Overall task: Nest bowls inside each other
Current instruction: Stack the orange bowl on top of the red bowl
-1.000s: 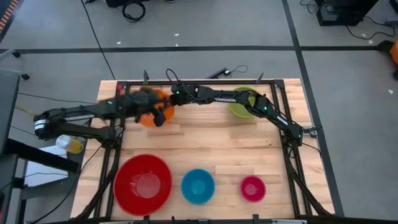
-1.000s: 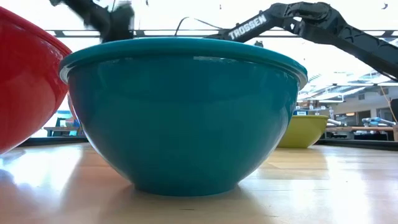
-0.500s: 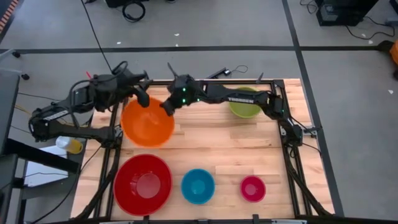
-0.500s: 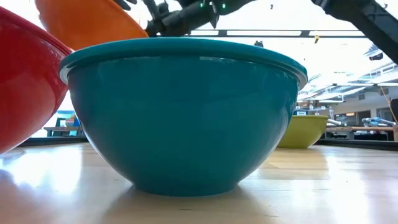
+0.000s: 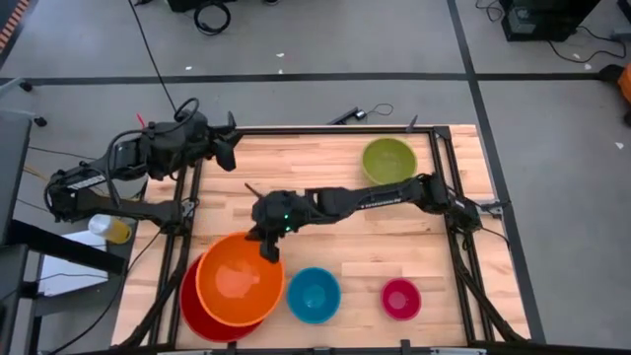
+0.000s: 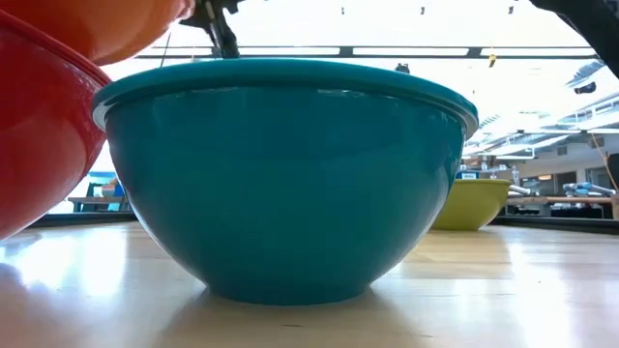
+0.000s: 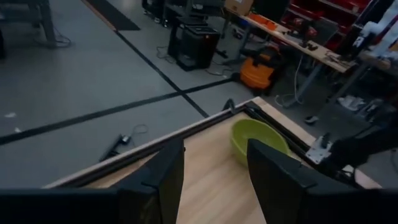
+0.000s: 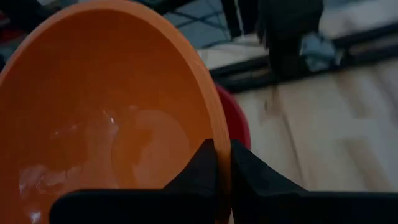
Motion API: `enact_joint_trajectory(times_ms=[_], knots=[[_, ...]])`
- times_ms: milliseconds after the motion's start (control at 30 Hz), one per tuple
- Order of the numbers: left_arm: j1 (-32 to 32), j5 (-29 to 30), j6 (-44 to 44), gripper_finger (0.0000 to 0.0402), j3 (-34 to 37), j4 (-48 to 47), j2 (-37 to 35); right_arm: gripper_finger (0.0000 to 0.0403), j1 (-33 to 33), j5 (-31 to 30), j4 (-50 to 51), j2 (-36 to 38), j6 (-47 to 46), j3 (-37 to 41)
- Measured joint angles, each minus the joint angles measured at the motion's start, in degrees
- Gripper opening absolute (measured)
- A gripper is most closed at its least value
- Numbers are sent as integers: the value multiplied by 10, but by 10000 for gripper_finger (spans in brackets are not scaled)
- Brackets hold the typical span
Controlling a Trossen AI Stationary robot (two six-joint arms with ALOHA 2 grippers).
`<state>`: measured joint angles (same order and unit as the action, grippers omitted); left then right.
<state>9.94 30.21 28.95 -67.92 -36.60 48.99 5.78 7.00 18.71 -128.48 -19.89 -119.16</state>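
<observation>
The orange bowl (image 5: 240,281) hangs tilted over the red bowl (image 5: 202,314) at the near left, covering most of it. My right gripper (image 5: 268,247) is shut on the orange bowl's rim. Whether the orange bowl (image 6: 106,24) touches the red bowl (image 6: 39,135) I cannot tell. The blue bowl (image 5: 314,294) and the magenta bowl (image 5: 400,299) stand on their bases along the near edge. The green bowl (image 5: 388,161) stands at the far right. My left gripper (image 5: 227,153) hovers open over the far left corner, touching nothing. My right gripper pinches the orange bowl's rim (image 8: 219,134) on the bowl's far right side, one finger (image 8: 200,167) inside the bowl and the other finger (image 8: 249,171) outside. The fingers slant down from the table's right and far side. The bowl hangs tilted below them.
Bare wood lies between the green bowl and the near row of bowls. A black frame rail (image 5: 187,197) runs along the table's left side. In the left wrist view the green bowl (image 7: 258,140) shows far off between the open fingers.
My right gripper has carried the orange bowl from the table's far left toward the near edge, and the bowl now hangs over the red bowl. My left gripper has drawn away from the orange bowl, up and back to the far left corner.
</observation>
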Motion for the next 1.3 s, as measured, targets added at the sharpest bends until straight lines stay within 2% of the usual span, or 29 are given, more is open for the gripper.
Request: enact_joint_trajectory(times_ms=[267,400,467,733,967,1133,1300], knots=[[-37,-1,73,176,0,0,17,29,14,-68,-25,-27,-7,1],[-54,-1,106,176,1,4,21,30,14,-77,-66,-38,-10,-1],[-62,-1,107,176,1,4,21,35,13,-59,-67,-45,-11,-1],[-68,0,78,176,1,4,24,97,20,-43,-53,-46,-5,0],[-70,-9,57,176,1,-4,24,157,6,-44,-56,-40,-107,0],[-70,-24,55,176,1,-47,24,163,-7,-50,-11,-34,-213,-1],[-70,-24,54,176,1,-70,24,150,-5,-59,84,-34,-200,0]])
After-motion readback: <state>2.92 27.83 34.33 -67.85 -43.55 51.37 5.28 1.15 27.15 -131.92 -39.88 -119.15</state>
